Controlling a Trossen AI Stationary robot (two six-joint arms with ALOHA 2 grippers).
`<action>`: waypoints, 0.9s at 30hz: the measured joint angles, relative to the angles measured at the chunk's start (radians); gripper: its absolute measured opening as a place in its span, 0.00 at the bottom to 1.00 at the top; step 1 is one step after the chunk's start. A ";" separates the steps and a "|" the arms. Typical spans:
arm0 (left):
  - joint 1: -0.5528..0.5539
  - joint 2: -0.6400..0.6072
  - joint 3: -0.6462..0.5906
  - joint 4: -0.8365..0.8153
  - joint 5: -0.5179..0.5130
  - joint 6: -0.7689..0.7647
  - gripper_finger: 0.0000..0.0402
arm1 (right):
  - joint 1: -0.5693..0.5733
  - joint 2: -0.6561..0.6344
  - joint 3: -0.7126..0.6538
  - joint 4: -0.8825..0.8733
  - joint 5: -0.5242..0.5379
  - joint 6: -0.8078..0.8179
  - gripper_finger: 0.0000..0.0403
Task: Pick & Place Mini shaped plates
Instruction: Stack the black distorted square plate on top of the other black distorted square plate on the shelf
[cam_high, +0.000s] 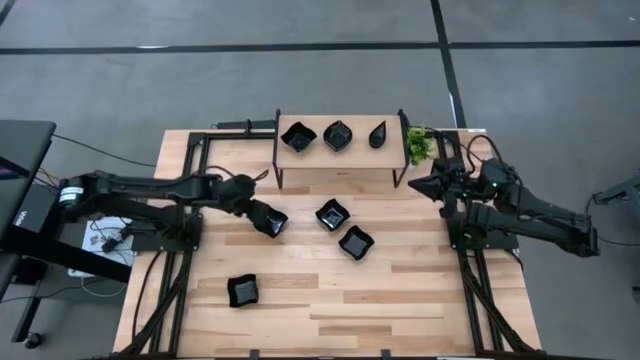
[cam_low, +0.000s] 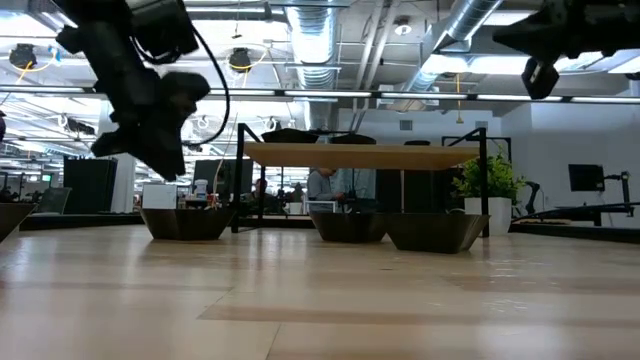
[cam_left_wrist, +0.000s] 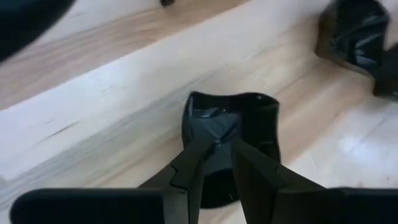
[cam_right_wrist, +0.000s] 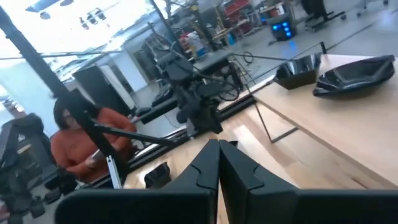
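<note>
The mini shaped plates are small glossy black dishes. Three of them (cam_high: 337, 134) stand on a raised wooden shelf (cam_high: 340, 160) at the far side. Two more (cam_high: 332, 213) (cam_high: 355, 241) lie mid-table, and one (cam_high: 242, 291) lies nearer the front left. My left gripper (cam_left_wrist: 222, 146) reaches in from the table's left and is part open above another wavy-edged plate (cam_high: 270, 222), left of the mid-table pair. My right gripper (cam_right_wrist: 219, 152) is shut on nothing and hovers level by the shelf's right end (cam_high: 418, 186). My left gripper does not yet hold the wavy-edged plate, which lies below the two fingers. The fingers slant down from the table's left. In the low view the plate (cam_low: 188, 222) sits level at table height.
A small green plant (cam_high: 418, 146) stands at the shelf's right end, close to my right gripper. Black frame rails (cam_high: 190, 200) run along both table sides. Bare wood lies at the front right (cam_high: 400, 300). A person in orange (cam_right_wrist: 78, 146) shows beyond the table.
</note>
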 joint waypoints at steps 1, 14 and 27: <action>0.005 0.015 0.001 0.003 -0.001 -0.006 0.21 | 0.000 -0.002 0.000 -0.001 0.001 0.008 0.00; 0.014 0.186 0.003 0.017 0.009 -0.015 0.21 | 0.000 -0.002 0.000 0.002 0.001 0.039 0.00; 0.014 0.206 0.002 0.032 -0.001 -0.008 0.21 | 0.000 -0.002 0.000 0.001 0.001 0.041 0.00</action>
